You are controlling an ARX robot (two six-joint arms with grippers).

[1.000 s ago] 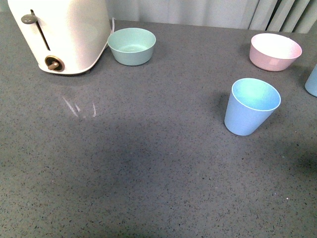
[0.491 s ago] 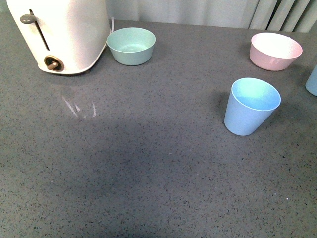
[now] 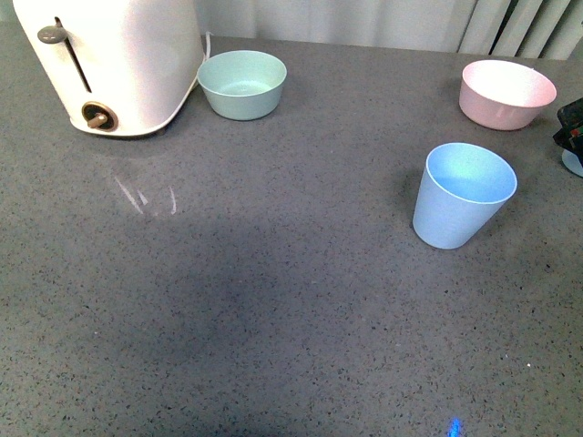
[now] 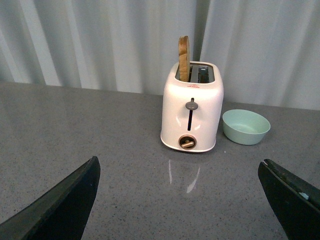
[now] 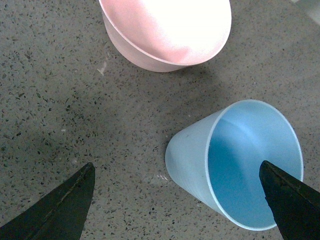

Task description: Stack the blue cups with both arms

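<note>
One blue cup [image 3: 463, 196] stands upright, mouth up, right of the table's middle in the front view. A second blue cup [image 3: 574, 162] shows only as a sliver at the right edge, mostly hidden by a black part of my right gripper [image 3: 571, 126]. In the right wrist view a blue cup [image 5: 240, 160] stands upright below my right gripper [image 5: 175, 205], between its open fingers [image 5: 55, 210] and nearer one of them. My left gripper [image 4: 177, 200] is open and empty above bare table, and it does not show in the front view.
A white toaster [image 3: 109, 64] stands at the back left, with a mint-green bowl [image 3: 242, 84] beside it. Both also show in the left wrist view, the toaster [image 4: 192, 115] holding a slice and the bowl [image 4: 246, 126] next to it. A pink bowl [image 3: 506, 94] sits back right, close to the cup in the right wrist view [image 5: 167, 30].
A black part of my right gripper has come into the front view at the right edge and now covers most of the second blue cup. The cups and bowls have not moved.
</note>
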